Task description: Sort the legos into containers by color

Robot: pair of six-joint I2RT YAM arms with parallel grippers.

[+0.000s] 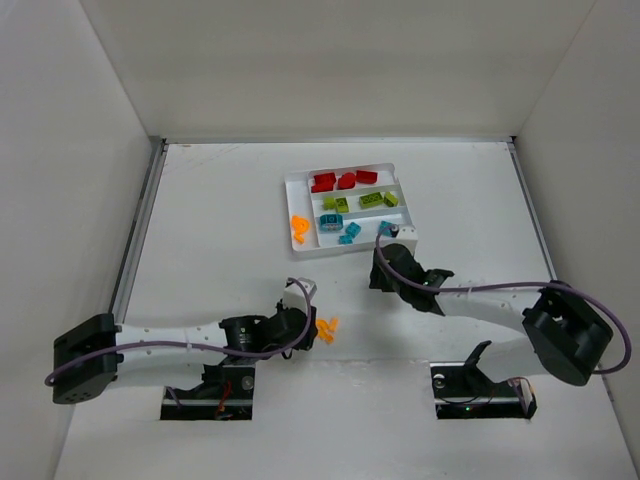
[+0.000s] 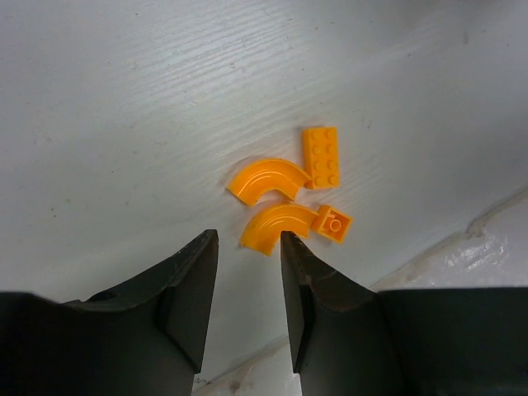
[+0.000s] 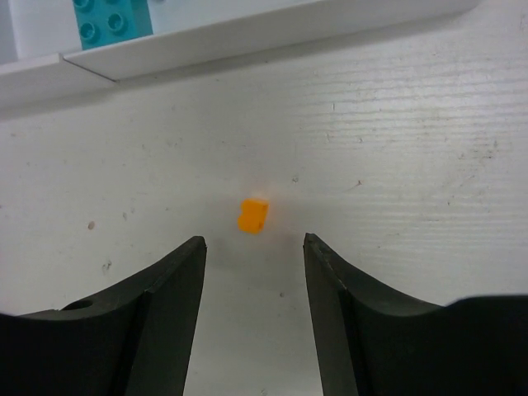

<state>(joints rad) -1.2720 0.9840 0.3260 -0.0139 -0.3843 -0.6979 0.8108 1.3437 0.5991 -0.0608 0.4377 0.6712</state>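
tabletop (image 1: pixel 220 220): white; wrist views show brushed grain w/ small dark scuffs. Metal rail (image 1: pixel 135 230) runs along the left edge.
room: plain white walls (image 1: pixel 330 70) on 3 sides.
tray (image 1: pixel 409 208): far-centre of tabletop, a bit right.
slots: red legos (image 1: pixel 343 181) in far slot, lime legos (image 1: pixel 362 201) in mid slot, teal legos (image 1: pixel 331 221) in near slot, orange legos (image 1: pixel 298 228) in narrow left side slot.
left gripper (image 2: pixel 247 243): low over tabletop near the arm bases. Jaws a narrow gap apart, nothing between them.
right gripper (image 3: pixel 254 241): just off the tray's near-right corner. Jaws wider apart, empty.
top view only: whole tray + slot contents. Loose orange cluster (image 1: pixel 326 330) reads as one blob just right of left gripper.
left wrist only: cluster resolves to 4 pcs just ahead of the fingertips: two curved pieces (image 2: pixel 268 177), a studded brick (image 2: pixel 321 157), a small square piece (image 2: pixel 334 223). Nearer curve touches or nearly touches the square piece.
right wrist only: small orange brick (image 3: pixel 252 215) alone on tabletop, just ahead of the jaws and centred on the gap. Tray wall beyond it, teal brick (image 3: pixel 111 21) inside. In top view the arm hides this brick.
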